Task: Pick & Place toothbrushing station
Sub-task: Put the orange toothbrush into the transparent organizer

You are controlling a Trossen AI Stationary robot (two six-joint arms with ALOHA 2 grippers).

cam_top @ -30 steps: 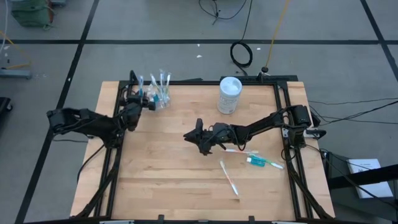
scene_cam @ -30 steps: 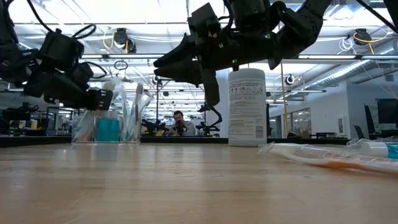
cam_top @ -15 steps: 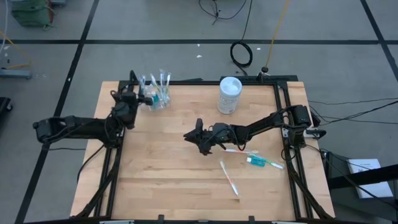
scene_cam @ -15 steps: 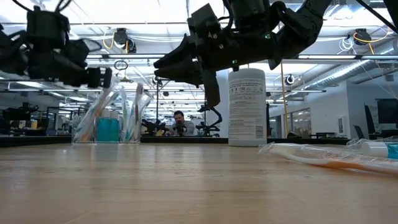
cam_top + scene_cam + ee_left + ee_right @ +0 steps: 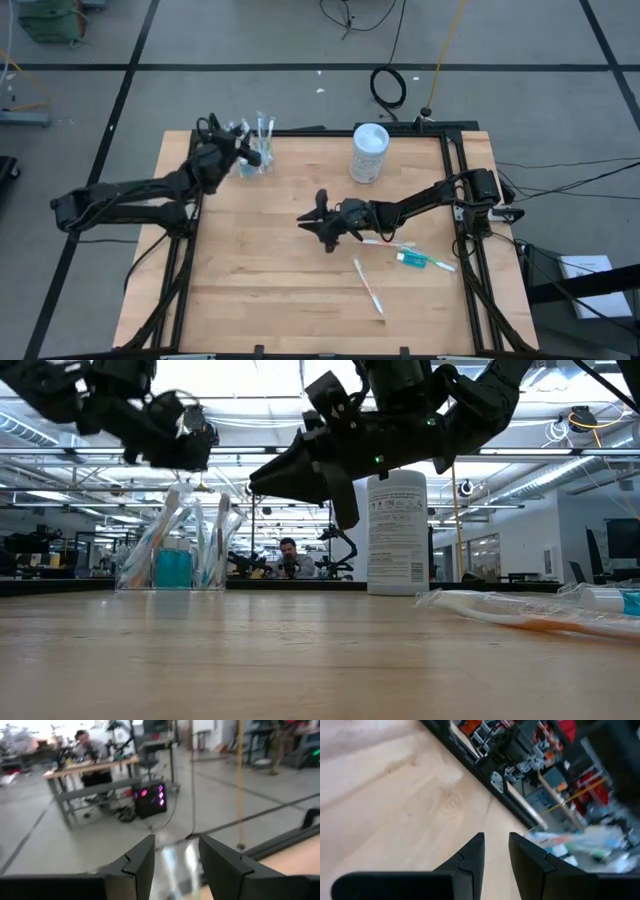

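A small clear cup [image 5: 262,152] with several pale toothbrushes and a blue tube stands on its base at the table's far left; it also shows in the low view [image 5: 172,555]. My left gripper [image 5: 244,153] is open and hovers above the brush tops [image 5: 200,438]. In its wrist view [image 5: 176,845] something pale and shiny shows in the gap. My right gripper [image 5: 303,219] hovers over the table's middle, empty, with a narrow gap between its fingers [image 5: 496,837]. Three loose toothbrushes [image 5: 385,242] [image 5: 368,285] and a blue tube [image 5: 412,259] lie flat at the right.
A tall white cylindrical container [image 5: 369,152] stands at the far edge, right of the middle. The table has a black frame rail [image 5: 455,180] along its sides. Bare wood lies between the cup and my right gripper. A person sits far behind the table [image 5: 288,557].
My left gripper has risen from beside the cup to above the toothbrush tops and has shifted a little, over the cup. The cup and its brushes stand as before. My right gripper has turned a little, nearly in place.
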